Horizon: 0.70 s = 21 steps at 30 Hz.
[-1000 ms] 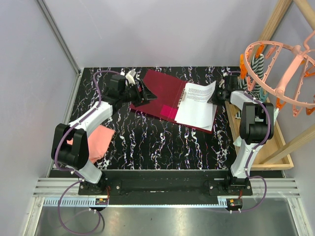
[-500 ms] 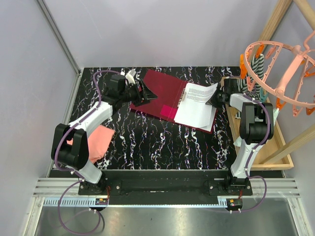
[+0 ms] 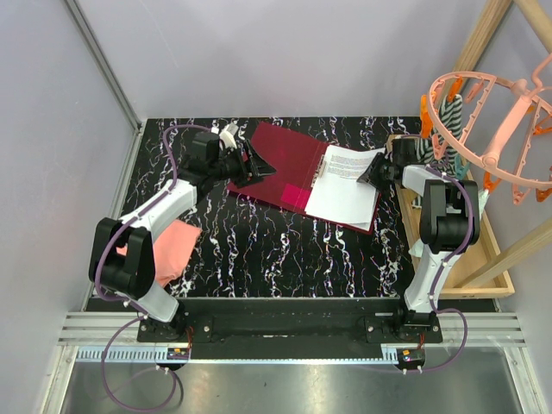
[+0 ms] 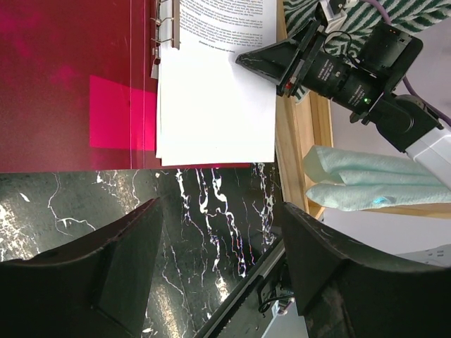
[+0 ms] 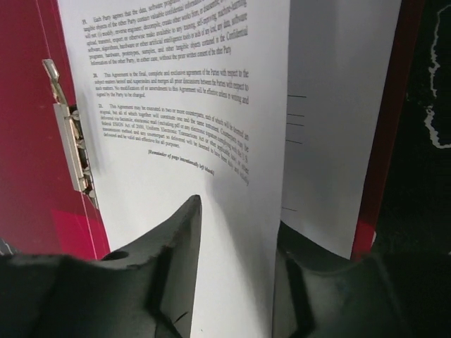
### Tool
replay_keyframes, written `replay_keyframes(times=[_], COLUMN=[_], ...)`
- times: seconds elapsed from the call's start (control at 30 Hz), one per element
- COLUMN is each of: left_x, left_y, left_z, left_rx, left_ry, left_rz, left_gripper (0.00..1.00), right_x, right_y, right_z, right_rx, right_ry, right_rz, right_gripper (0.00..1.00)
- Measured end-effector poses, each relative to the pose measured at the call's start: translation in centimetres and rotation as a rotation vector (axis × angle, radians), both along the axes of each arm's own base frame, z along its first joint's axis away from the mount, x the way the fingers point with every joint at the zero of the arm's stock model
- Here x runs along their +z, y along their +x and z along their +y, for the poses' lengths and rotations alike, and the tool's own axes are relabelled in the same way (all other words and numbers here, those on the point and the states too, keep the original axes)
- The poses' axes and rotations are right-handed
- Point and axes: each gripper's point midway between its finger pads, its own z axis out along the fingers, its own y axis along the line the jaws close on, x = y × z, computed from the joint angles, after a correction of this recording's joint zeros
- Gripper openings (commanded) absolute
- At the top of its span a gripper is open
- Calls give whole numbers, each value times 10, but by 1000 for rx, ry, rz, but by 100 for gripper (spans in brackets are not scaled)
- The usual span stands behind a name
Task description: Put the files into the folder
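Table [image 3: 259,250]; files [image 3: 341,194] (edge behind fingers [image 5: 165,282])

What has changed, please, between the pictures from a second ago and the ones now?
The right end effector lowered the raised sheet a little toward the stack in the folder and opened its jaws, letting go; the sheet's edge now lies loose between them. The left end effector, folder and cloth stayed put.
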Motion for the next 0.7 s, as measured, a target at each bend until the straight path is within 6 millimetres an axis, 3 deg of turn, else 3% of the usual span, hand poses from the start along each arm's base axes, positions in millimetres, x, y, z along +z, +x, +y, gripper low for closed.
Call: replay_keyframes(times=[0.1,0.23,0.3,0.57,0.63,0.7], left_x=[1,0,-1,3,4,4], left_y=[-1,-5,-7,-30,-39,-46], left_z=[0,1,0,-17,-24,-30], left_rx=[0,0,-2,-55,-76,-88], left_ry=[-2,-4,-6,-10,-6,4], left_rz=[-1,3,1,-18,-28,-42], left_gripper=[70,70,70,70,70,70], right_x=[-5,-6,-1,32,40,51], right_y=[-5,-15,-20,-37,-45,-56], right_z=[-8,-21,-26,-51,-46,-25], right_rx=[14,24,29,0,0,40], right_ry=[-57,-147,-185,-352,-391,-419], right_rz=[23,56,64,50,38,17], right_gripper=[68,75,98,100,100,100])
